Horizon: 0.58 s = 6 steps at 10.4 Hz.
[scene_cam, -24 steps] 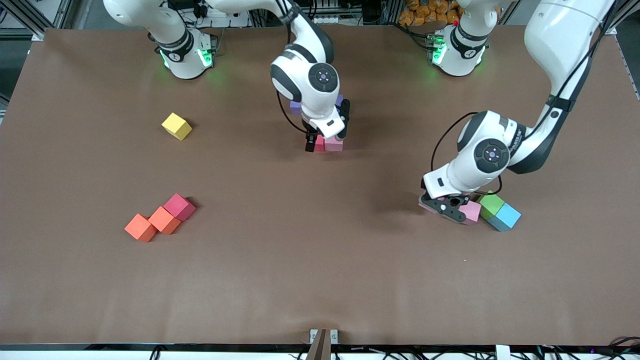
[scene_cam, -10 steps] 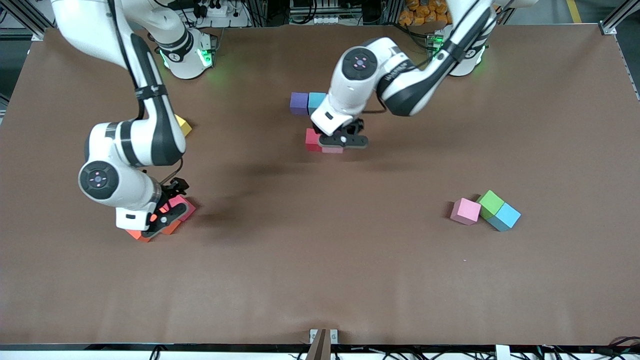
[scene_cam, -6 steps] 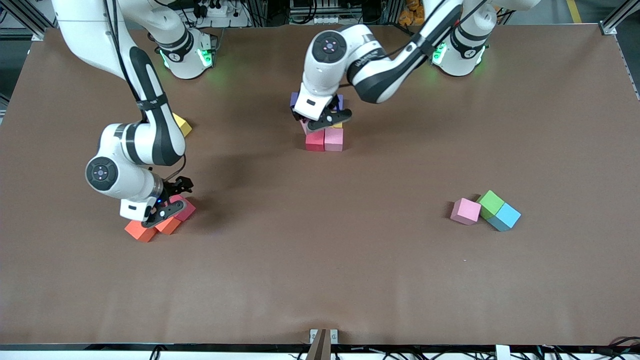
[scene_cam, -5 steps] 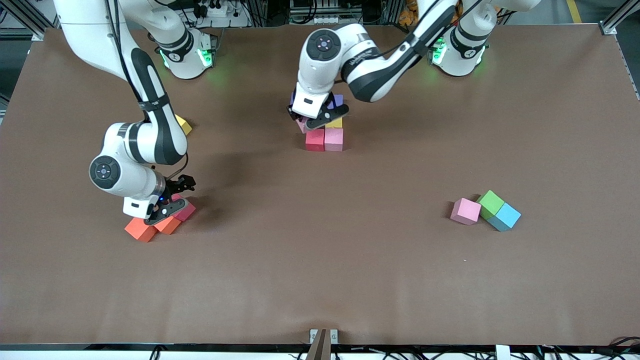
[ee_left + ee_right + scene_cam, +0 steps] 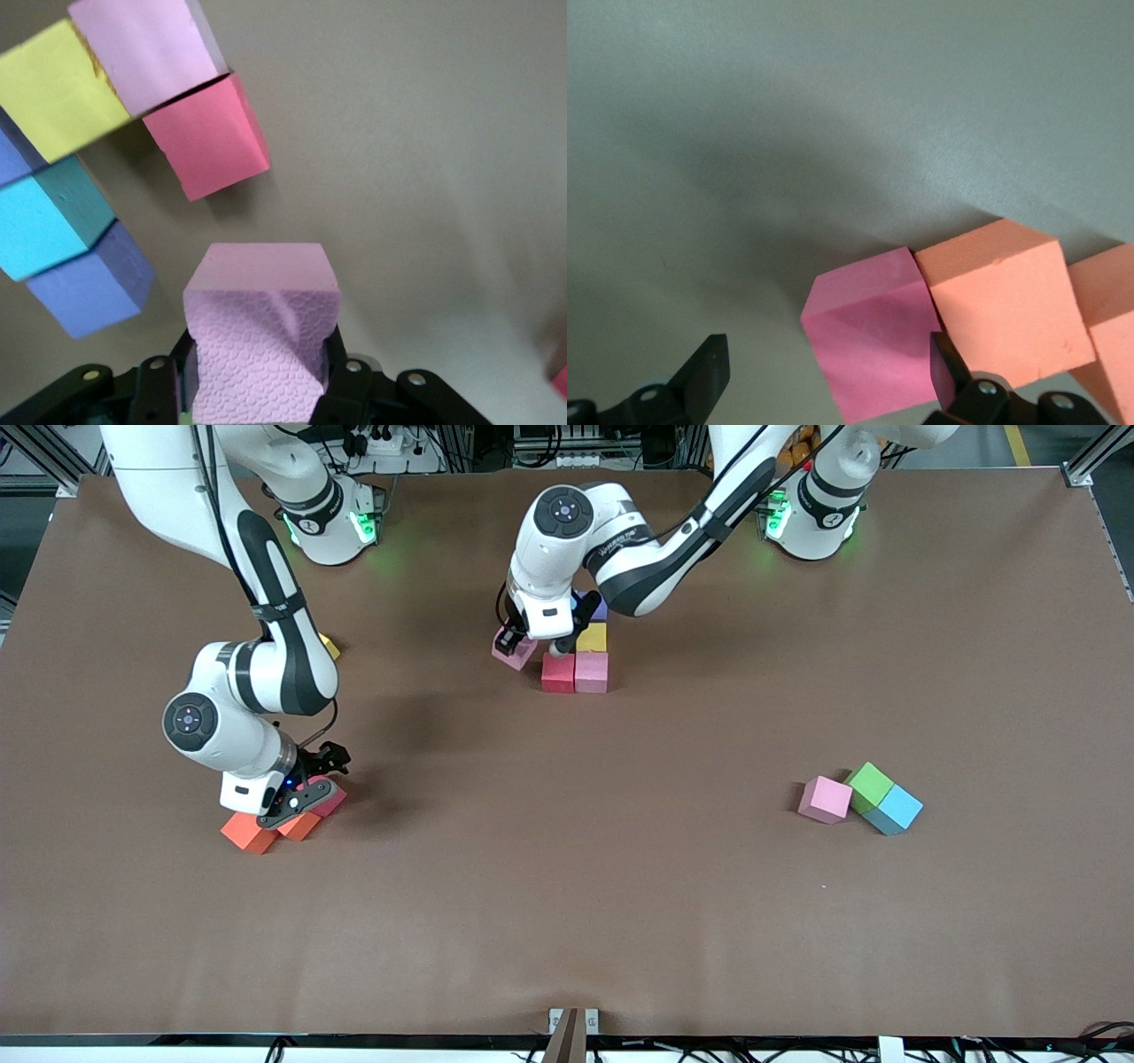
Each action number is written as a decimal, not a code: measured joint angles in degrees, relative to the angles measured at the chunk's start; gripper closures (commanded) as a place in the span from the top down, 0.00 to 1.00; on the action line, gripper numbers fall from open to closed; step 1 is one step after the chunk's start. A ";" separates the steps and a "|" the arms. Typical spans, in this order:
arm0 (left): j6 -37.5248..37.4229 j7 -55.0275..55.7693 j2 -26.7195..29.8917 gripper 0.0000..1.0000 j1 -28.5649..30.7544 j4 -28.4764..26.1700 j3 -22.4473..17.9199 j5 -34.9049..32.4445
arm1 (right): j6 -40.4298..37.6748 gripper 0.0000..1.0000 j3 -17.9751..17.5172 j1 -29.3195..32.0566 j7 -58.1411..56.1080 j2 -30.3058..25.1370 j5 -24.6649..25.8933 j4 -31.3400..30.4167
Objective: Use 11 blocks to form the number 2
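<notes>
The left gripper (image 5: 515,643) was clamped on a pink block (image 5: 514,652), its fingers (image 5: 347,376) pressed into the block's two sides, as the left wrist view showed. It held that block high over the table (image 5: 620,921), just beside the part-built number 2 (image 5: 576,646), toward the right arm's end of it. The nearest pieces to the held block were a crimson block (image 5: 558,673) and a second pink block (image 5: 591,671) touching each other in a row. A yellow block (image 5: 592,637) sat against that pink one, farther from the front camera. In the left wrist view a sky-blue block (image 5: 44,230) lay between two purple blocks (image 5: 89,288).

The right gripper (image 5: 299,793) hung with its fingers (image 5: 704,372) spread wide apart, holding nothing. It was down at a magenta block (image 5: 873,341), one finger clear of it on the open side. The other finger stood at the seam where that block met an orange block (image 5: 1001,297). A second orange block (image 5: 249,833) touched the first, so the three formed a diagonal run under the gripper.

Another yellow block (image 5: 329,646) showed partly from under the right arm. Toward the left arm's end of the table, well apart from both grippers, a third pink block (image 5: 825,799), a green block (image 5: 869,786) and another sky-blue block (image 5: 897,808) sat together.
</notes>
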<state>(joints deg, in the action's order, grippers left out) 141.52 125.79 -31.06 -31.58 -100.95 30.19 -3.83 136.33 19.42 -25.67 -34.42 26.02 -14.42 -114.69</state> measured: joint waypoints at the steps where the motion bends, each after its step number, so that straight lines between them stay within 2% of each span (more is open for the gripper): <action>1: 1.34 4.77 -0.74 0.50 -1.53 0.29 -1.72 0.00 | 0.23 1.00 0.10 0.29 -0.70 0.22 0.00 0.05; 3: 2.12 13.54 -2.65 0.50 -4.99 1.22 -4.92 -0.82 | 0.74 1.00 0.17 0.81 -1.19 0.87 0.00 0.06; 6: 2.18 25.22 -4.69 0.50 -6.82 1.98 -5.59 -8.05 | 1.60 1.00 0.15 0.82 -1.20 1.79 -0.38 0.07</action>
<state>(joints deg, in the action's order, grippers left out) 143.70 151.01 -35.76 -38.40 -98.97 24.60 -11.88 137.92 19.57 -24.85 -35.62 27.81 -14.80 -114.62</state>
